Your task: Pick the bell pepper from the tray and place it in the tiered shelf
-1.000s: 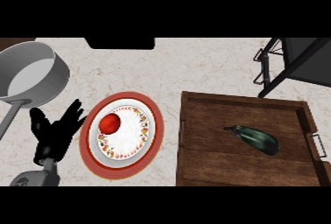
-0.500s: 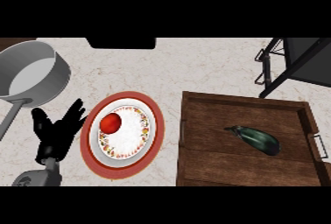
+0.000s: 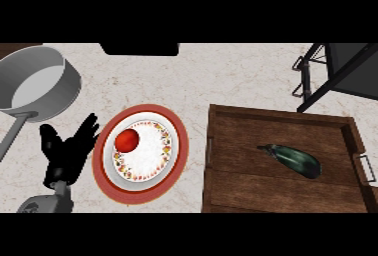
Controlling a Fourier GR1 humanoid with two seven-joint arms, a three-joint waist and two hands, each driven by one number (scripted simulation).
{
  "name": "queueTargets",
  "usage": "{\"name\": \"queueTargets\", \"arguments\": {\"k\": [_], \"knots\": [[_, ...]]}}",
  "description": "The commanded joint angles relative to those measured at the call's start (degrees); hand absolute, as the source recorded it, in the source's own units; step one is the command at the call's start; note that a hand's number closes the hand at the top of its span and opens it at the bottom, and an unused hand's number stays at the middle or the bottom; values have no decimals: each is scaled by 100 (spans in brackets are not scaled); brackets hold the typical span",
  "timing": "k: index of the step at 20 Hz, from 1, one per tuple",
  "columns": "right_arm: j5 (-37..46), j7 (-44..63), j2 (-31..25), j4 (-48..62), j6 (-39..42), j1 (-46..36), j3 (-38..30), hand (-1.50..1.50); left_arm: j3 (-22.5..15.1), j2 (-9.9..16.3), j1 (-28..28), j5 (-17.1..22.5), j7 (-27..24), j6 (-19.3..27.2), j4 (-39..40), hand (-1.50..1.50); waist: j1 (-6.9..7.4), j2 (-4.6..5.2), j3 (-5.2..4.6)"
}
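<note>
The task looks barely begun. The dark green vegetable [image 3: 294,159], which reads more like an eggplant than a bell pepper, lies untouched on the wooden tray [image 3: 244,192] at the right of the counter [image 3: 221,75], toward the tray's right side. The tiered shelf [image 3: 336,70] stands beyond the tray at the upper right, only partly in view. The left robot hand [image 3: 66,152] rests open, fingers up, beside a plate [image 3: 151,150] bearing a red tomato [image 3: 127,140]; it holds nothing. The right robot hand is out of view. A grey pan [image 3: 33,82] sits at upper left. Reaching, grasping and placing all remain.
</note>
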Motion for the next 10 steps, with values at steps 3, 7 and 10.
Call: {"name": "queueTargets", "arguments": {"k": [3,7,10], "knots": [[50,-700,-148,754,-178,-264,-118,150,30,-43,-11,45,425,79,-171,0,-31,12,-22],[165,-740,113,948,-316,-458,6,150,105,-50,169,7,-117,-144,404,0,-40,15,-27],[288,-846,-31,1287,-283,-702,33,150,-41,-202,-232,-195,262,180,295,0,-38,21,-25]]}}
